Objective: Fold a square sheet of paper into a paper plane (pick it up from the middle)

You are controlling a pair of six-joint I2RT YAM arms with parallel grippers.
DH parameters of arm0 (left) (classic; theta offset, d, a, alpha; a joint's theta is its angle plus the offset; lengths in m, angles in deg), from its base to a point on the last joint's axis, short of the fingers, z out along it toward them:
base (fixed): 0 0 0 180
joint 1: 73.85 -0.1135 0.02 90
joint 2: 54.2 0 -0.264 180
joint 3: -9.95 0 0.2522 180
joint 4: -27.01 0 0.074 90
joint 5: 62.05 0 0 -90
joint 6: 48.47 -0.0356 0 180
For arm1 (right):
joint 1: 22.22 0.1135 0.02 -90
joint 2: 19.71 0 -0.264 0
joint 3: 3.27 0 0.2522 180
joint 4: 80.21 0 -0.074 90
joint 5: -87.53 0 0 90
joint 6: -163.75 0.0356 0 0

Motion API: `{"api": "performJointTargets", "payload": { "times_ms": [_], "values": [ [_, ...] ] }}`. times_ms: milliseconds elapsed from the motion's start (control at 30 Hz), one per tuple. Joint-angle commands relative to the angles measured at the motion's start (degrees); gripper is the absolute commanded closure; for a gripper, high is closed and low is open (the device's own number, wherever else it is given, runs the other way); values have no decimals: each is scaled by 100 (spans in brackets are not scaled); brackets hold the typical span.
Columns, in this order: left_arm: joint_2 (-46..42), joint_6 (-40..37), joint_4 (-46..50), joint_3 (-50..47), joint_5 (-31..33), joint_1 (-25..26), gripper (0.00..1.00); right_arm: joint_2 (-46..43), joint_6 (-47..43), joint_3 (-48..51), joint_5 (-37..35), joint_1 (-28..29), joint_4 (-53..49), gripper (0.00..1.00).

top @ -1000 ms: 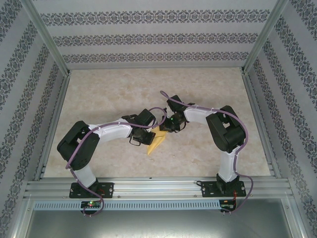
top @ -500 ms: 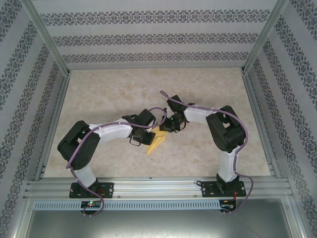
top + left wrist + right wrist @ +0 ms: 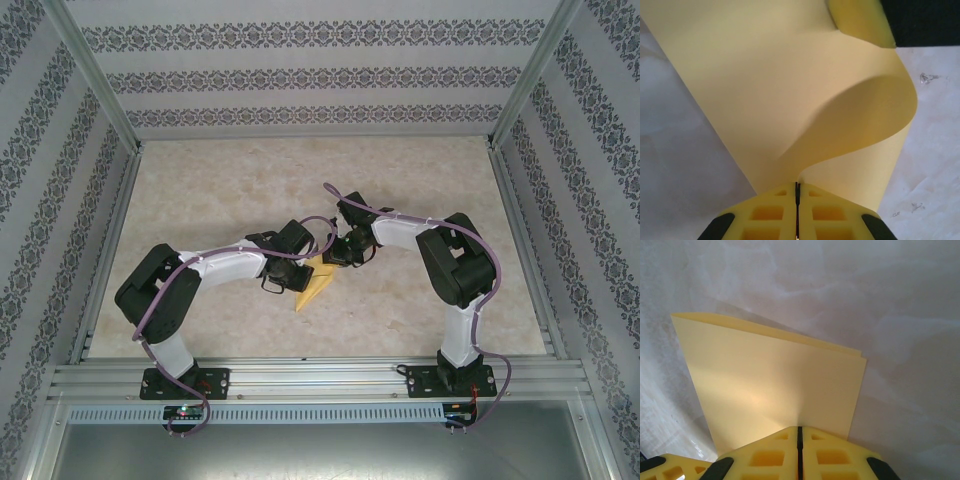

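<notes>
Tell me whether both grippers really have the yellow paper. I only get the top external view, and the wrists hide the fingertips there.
Observer: The left gripper is shut on the sheet of paper, with its jaws pressed together at the edge.
Operator: Describe the paper beyond that grip.
Observer: It is not flat there. It bows up into a rounded curl just past the fingertips.
Operator: Now report the right side.
Observer: The right gripper is shut on a flat part of the sheet, whose far edge shows two layers.
</notes>
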Motion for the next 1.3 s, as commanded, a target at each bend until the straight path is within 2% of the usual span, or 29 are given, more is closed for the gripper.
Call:
{"api": "performJointTargets", "payload": {
  "times_ms": [0,767,1267],
  "values": [
    [-32,-28,-13,21,272,-77,92,172,-3,95,-164,-38,-185,90],
    [-28,341,246,-54,269,-77,92,172,25,94,-199,-47,-205,90],
    [98,268,143,-63,349,-77,91,155,19,77,-182,-38,-232,90]
  ]
}}
